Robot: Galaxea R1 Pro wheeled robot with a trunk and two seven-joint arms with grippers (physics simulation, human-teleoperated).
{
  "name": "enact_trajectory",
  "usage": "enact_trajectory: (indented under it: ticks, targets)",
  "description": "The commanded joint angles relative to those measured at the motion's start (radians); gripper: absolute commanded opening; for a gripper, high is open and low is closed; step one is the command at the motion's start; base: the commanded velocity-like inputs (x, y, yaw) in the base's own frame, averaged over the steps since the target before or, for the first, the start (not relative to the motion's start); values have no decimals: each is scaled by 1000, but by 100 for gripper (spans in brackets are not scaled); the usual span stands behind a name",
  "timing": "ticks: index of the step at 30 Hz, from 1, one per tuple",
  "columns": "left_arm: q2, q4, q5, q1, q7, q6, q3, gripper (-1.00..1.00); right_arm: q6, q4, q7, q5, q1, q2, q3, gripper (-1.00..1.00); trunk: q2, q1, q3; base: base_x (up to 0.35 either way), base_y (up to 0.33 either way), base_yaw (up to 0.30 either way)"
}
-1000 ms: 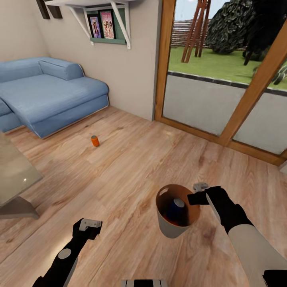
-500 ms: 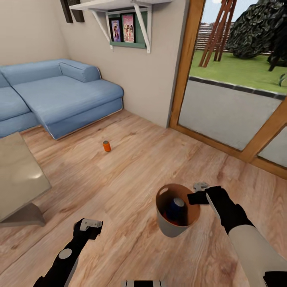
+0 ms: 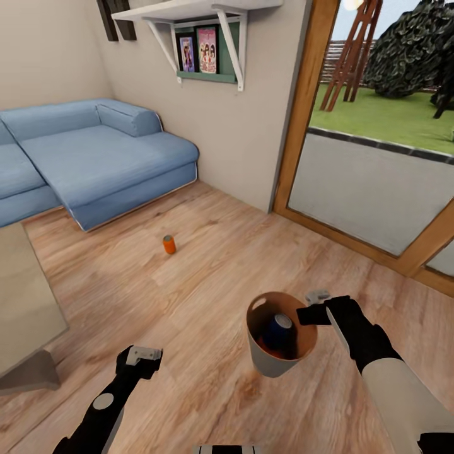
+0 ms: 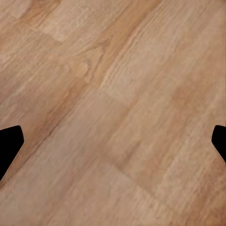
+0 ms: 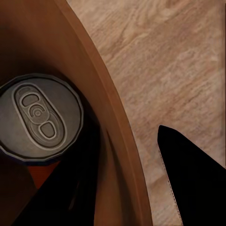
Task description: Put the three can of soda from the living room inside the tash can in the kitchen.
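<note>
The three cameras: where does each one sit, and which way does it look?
Head view: high, looking down over both arms at the floor, sofa and orange can.
Left wrist view: on the left arm, facing bare floor past two fingertips.
Right wrist view: on the right arm, looking into the trash can; the head view also shows it.

We could read no text, brand or number anywhere. The two framed pictures (image 3: 197, 49) under the wall shelf (image 3: 195, 9) were too small to make out, and the can top (image 5: 40, 123) bore no lettering.
</note>
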Motion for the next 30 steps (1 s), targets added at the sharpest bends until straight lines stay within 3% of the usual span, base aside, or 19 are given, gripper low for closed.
enact_trajectory:
  ticks: [1,10,30]
  targets:
    - [0,0,0,0,0,0,0,100,3,0,0,-17,0,0,0,-100,0,0,0,329,0,1]
    - [0,0,0,0,1,0,0,100,3,0,-1,-18,0,1,1,-100,0,0,7,329,0,54]
    - [0,0,0,0,1,0,0,100,3,-7,-1,-18,1,0,1,-100,0,0,30,329,0,181]
